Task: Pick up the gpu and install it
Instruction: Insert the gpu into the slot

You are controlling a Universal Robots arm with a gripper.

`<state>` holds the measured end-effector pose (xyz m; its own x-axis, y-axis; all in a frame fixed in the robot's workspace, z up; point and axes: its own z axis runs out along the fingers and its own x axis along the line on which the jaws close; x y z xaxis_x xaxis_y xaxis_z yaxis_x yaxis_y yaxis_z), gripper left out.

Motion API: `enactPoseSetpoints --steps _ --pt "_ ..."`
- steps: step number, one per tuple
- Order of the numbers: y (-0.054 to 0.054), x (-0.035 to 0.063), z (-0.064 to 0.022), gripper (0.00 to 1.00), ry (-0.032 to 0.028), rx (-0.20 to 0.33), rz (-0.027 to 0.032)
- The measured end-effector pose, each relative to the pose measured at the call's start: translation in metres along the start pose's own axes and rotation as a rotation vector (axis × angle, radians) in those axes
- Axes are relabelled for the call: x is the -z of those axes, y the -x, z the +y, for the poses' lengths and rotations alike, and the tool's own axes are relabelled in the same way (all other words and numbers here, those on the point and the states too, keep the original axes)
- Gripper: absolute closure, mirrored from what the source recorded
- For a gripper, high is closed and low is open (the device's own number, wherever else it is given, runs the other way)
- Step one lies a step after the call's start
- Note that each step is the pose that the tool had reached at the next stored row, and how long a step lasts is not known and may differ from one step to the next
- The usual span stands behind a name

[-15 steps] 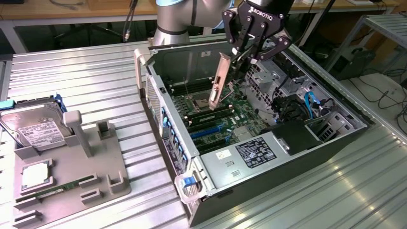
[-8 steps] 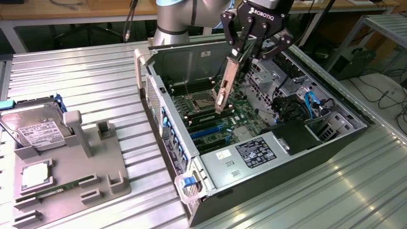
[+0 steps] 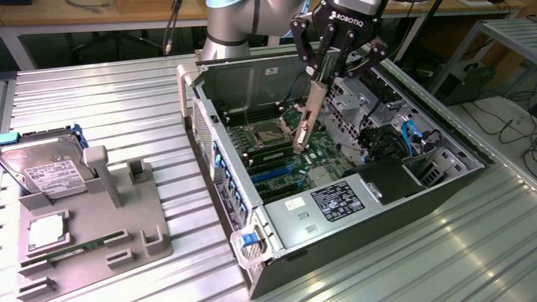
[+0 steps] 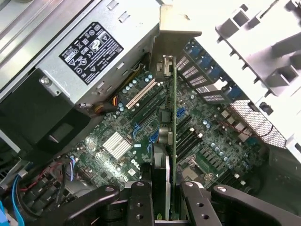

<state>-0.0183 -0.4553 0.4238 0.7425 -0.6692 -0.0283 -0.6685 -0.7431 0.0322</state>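
Your gripper (image 3: 323, 74) is clamped on the gpu (image 3: 304, 123) and holds it edge-on above the open case (image 3: 353, 207), so the pick is done and you are in the install step. In the exterior view the card hangs almost upright from the fingers, tilted a little, with its silver bracket (image 3: 307, 119) running down the side toward that view's left and its low end just over the motherboard (image 3: 281, 148). I cannot tell from that view whether the card touches the board yet.

In the wrist view the fingers (image 4: 141, 202) pinch the card's upper edge, the black fan (image 4: 162, 181) sits between them, and the thin green edge of the gpu (image 4: 174, 117) runs straight away from the camera toward the slots (image 4: 141, 94). The bracket's far end hangs over the middle of the case, well away from the rear wall and the blue-tabbed bay covers (image 4: 207, 66).

My judgement: the card is not seated, since its full height stands above the board. The next move calls for lining the card's lower edge with one long slot and the bracket with its rear opening at once, then pressing straight down. The slight tilt looks like the thing to correct first. The power supply (image 3: 327, 207) sits toward the near right, well apart from the card.
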Motion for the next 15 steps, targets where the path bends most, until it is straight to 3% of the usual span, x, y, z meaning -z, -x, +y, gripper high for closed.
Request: enactPoseSetpoints --steps 15 --pt "0.0 -0.0006 0.0 0.73 0.0069 0.243 0.0078"
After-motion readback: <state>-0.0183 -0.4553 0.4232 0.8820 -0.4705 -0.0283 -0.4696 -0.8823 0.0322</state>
